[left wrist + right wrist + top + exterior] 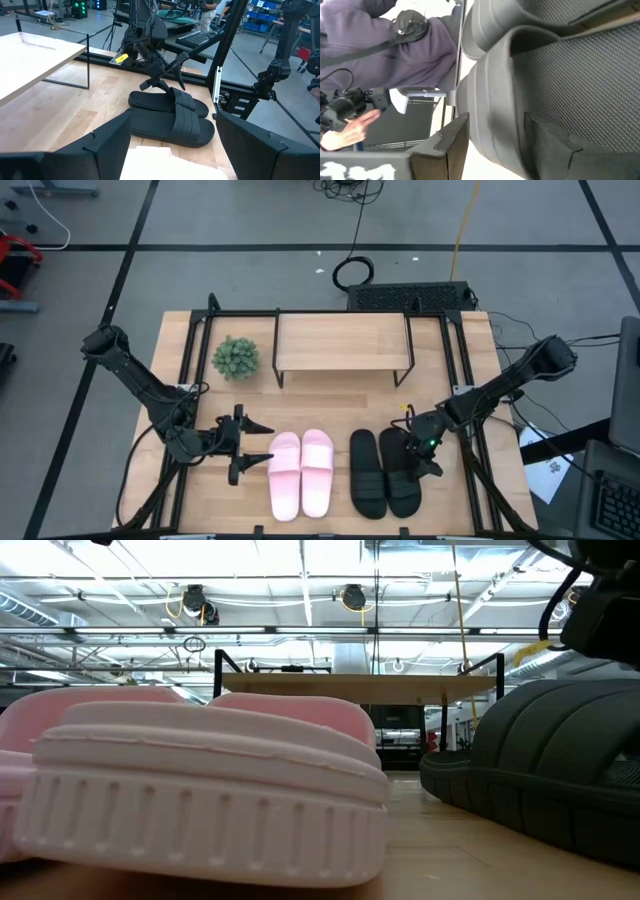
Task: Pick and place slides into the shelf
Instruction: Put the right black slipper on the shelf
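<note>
Four slides: we count two light pink slides [301, 472] and two black slides [384, 472], lying in side-by-side pairs on the near half of the wooden tabletop [470, 510].
Left gripper: the left gripper [251, 452] is held high just left of the pink pair, fingers spread wide apart — we see nothing between them.
Potted plant: a small round green plant [235, 357] stands left of the shelf.
Shelf: the low shelf with a light wood top board and thin black legs [343, 341] stands at the far middle of the table, nothing on its board.
Pink pair: toes toward the shelf, the two touching along their length.
Black pair: just right of the pink pair, a narrow gap between them.
Right gripper: the right gripper [421, 451] is down at the strap of the rightmost black slide — its fingers [451, 145] apart, one either side of the strap edge, not yet pinching.
Person: a purple sleeve [395, 50] and a hand [351, 129] show beyond the table.
</note>
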Available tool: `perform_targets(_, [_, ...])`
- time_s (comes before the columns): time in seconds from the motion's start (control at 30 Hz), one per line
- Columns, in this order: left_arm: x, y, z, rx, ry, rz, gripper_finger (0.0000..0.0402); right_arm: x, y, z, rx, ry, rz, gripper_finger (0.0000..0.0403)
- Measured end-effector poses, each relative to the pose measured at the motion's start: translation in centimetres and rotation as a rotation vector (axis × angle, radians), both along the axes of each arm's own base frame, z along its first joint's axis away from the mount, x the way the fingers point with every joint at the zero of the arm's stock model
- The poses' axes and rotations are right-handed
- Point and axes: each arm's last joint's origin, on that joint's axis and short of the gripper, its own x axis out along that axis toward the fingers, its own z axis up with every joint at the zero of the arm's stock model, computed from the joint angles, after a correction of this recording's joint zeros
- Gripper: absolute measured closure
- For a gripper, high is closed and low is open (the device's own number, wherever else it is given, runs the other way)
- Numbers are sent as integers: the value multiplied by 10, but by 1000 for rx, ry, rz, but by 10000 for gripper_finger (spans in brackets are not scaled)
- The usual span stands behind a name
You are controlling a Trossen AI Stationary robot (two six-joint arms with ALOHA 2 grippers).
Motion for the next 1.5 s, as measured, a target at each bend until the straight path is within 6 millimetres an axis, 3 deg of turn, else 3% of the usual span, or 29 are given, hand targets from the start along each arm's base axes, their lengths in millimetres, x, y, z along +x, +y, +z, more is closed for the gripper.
perform_targets(0.6, [0,0,0,4,0,-1,108,4,4,-4,59,18,40,231])
perform_targets(0.83, [0,0,0,5,0,-1,108,5,4,-5,50,-2,54,279])
perform_targets(1.2, [0,0,0,5,0,-1,108,4,3,-7,21,-12,57,390])
perform_targets(1.5, [0,0,0,5,0,-1,108,5,3,-6,31,6,27,398])
